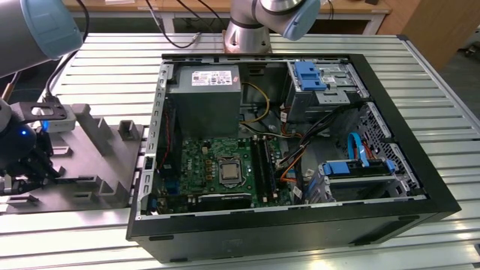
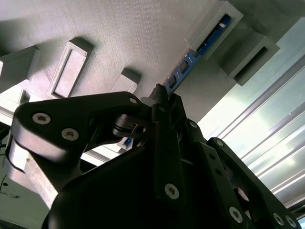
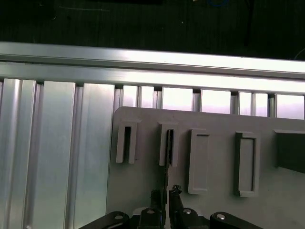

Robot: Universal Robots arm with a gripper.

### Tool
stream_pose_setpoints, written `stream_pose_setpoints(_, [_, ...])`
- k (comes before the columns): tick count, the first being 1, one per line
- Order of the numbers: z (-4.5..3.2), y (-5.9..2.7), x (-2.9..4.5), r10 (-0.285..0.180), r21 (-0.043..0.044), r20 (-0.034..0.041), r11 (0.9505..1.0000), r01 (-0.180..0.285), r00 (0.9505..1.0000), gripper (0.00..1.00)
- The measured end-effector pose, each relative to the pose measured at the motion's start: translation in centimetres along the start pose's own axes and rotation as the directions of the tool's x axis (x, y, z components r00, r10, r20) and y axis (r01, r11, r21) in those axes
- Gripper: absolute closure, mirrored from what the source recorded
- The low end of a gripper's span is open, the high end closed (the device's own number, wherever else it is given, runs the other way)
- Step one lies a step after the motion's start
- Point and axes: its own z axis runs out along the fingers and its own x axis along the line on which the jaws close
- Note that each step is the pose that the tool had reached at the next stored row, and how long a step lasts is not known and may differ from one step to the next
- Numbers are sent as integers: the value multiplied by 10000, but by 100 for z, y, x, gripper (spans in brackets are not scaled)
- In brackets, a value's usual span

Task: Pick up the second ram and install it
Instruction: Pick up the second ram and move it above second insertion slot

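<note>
The second ram [image 2: 190, 62] is a thin blue-faced stick standing on edge in a slot of the grey holder plate [image 2: 119, 38]. In the first wrist view the ram [image 3: 169, 143] appears edge-on as a dark line in the second slot of the holder [image 3: 138, 186]. My gripper [image 3: 166, 193] straddles it, one black finger against each face, shut on the stick while it still sits in the slot. In the exterior view my gripper [image 1: 26, 169] hangs low over the holder [image 1: 98, 163] on that view's left. The motherboard [image 1: 210, 163] with its long dark ram slots [image 1: 264, 163] lies inside the open case.
The black computer case [image 1: 300, 225] lies open on the slatted aluminium table [image 1: 105, 67], beside the holder. Inside are a grey power supply [image 1: 204, 95], blue drive brackets [image 1: 309, 76] and orange and blue cables [image 1: 356, 149]. The holder has several other raised empty slots [image 3: 245, 164].
</note>
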Motion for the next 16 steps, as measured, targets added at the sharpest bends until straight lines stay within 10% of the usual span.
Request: stream_pose_setpoints(16, [2,0,0,0,-1,0,10000,0,10000,88])
